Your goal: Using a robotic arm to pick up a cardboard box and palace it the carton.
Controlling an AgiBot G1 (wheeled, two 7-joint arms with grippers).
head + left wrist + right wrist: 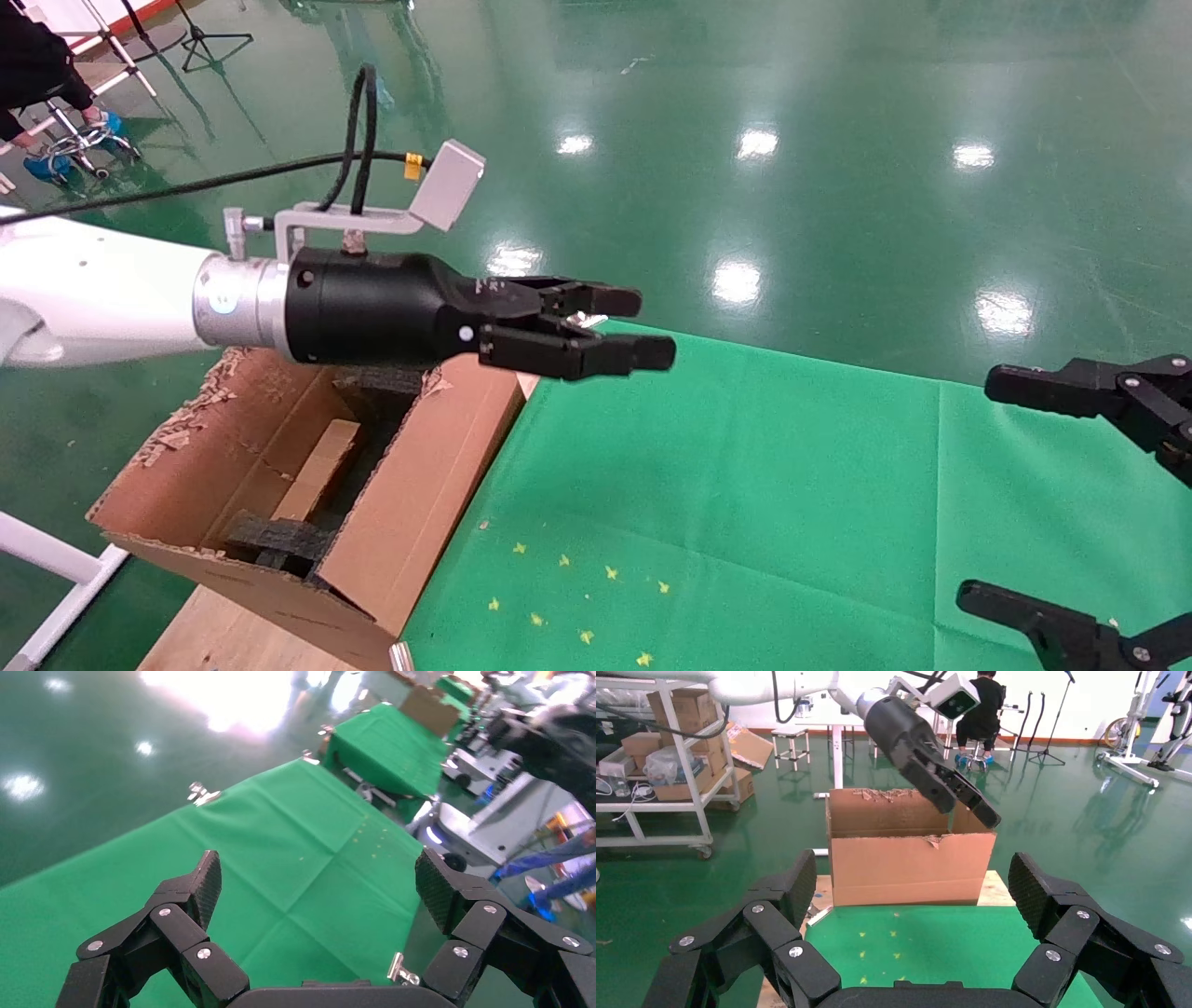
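Note:
The carton point(438, 466), large and brown with torn flaps, stands on a wooden board left of the green table; it also shows in the right wrist view point(909, 864). Inside it, the small brown cardboard box point(317, 471) lies between black foam pieces point(279, 539). The white robotic arm's left gripper point(654, 326) hovers high over the carton's far right corner, pointing out over the table, open and empty point(316, 874); the right wrist view shows it above the carton point(986, 815). My right gripper point(978, 489) stays at the table's right edge, open and empty point(912, 871).
A green cloth covers the table point(745, 485), with small yellow star marks point(568, 596) near its front left. Metal clips point(404, 971) hold the cloth at the edges. Shiny green floor lies beyond. A seated person point(981, 713) and shelves point(666, 755) are farther off.

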